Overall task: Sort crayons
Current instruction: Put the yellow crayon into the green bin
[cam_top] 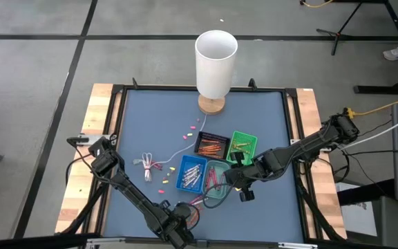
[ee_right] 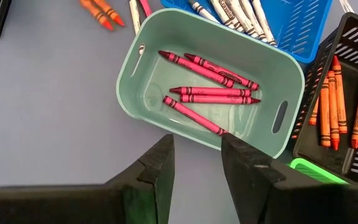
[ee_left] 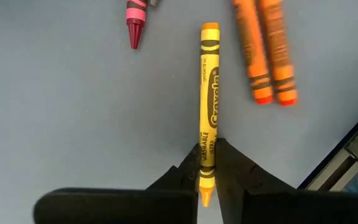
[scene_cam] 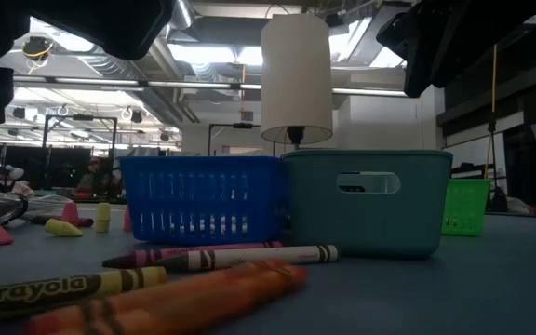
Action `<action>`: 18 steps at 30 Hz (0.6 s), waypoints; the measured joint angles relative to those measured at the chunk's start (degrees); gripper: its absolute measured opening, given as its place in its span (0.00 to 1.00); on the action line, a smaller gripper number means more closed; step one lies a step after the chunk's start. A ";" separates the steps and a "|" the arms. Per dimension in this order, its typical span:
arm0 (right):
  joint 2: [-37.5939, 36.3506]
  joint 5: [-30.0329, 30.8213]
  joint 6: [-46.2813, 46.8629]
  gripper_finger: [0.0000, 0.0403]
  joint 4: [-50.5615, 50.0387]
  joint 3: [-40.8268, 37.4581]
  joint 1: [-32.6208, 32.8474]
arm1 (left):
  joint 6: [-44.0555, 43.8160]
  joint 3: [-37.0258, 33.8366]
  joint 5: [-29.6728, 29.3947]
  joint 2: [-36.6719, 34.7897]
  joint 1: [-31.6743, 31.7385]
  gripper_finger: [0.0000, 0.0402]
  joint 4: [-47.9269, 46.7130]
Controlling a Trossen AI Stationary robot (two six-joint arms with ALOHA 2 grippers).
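My left gripper (ee_left: 205, 171) is near the table's front edge (cam_top: 183, 227), pointing down, shut on a yellow crayon (ee_left: 209, 106). Two orange crayons (ee_left: 266, 53) and a pink-red one (ee_left: 135, 22) lie beside it on the blue-grey mat. My right gripper (ee_right: 197, 155) is open and empty, just above the near side of the teal tray (ee_right: 135, 87), which holds several red crayons (ee_right: 213, 93). The blue tray (cam_top: 191, 173) holds pale crayons, the black tray (cam_top: 211, 144) orange ones. The green tray (cam_top: 242, 145) stands to the right of the black tray. My left gripper pinches the yellow crayon between its two fingers near its pointed end (ee_left: 206, 163). The fingers come from above and lie across the crayon. The crayon lies level, along the mat (scene_cam: 63, 290); whether it is lifted clear I cannot tell.
A white lamp (cam_top: 216, 55) on a wooden base stands at the far middle; its thin white cord (cam_top: 178, 149) runs to a bundle (cam_top: 146, 166). Small pink and yellow pieces (cam_top: 164, 176) lie left of the blue tray. A white crayon (scene_cam: 268, 255) lies before the trays.
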 joint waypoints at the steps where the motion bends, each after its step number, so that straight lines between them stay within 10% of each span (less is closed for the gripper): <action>1: 0.00 0.00 0.00 0.33 0.00 0.00 0.00 | -0.03 -0.04 0.00 0.00 0.00 0.04 0.01; 18: 0.00 0.00 0.00 0.33 -0.55 0.00 0.00 | 0.58 -0.45 0.81 -3.16 0.02 0.04 -1.18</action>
